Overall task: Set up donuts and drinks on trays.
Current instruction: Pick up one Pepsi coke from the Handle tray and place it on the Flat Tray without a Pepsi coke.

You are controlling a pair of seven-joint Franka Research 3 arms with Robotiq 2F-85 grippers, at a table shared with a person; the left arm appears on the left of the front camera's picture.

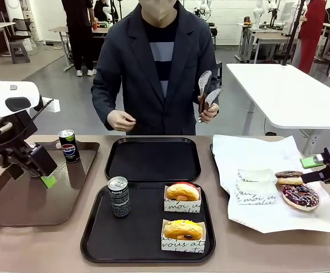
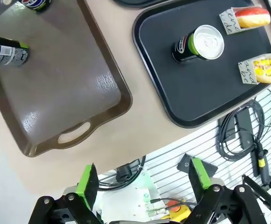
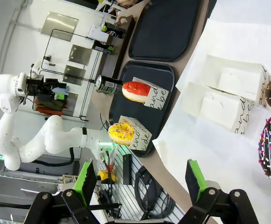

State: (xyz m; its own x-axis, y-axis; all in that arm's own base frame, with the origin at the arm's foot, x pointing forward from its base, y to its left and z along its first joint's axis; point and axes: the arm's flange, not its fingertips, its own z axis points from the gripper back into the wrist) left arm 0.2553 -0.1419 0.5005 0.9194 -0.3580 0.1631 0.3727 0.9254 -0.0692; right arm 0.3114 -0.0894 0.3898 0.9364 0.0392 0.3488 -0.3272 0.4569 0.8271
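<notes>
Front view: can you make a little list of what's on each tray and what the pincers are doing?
Near black tray: one can, two donuts in holders
Brown tray: two cans
White paper: two chocolate donuts
Left pincer: open, empty
Right pincer: open, beside chocolate donuts
Person: holding tongs

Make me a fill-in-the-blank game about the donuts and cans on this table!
1. The near black tray carries exactly ____ Pepsi can.
2. On that tray, the donut nearest the robot has ____ icing.
3. The two chocolate donuts lie on a sheet of white ____.
4. The person's hand grips a pair of ____.
Missing words: one, yellow, paper, tongs.
</notes>
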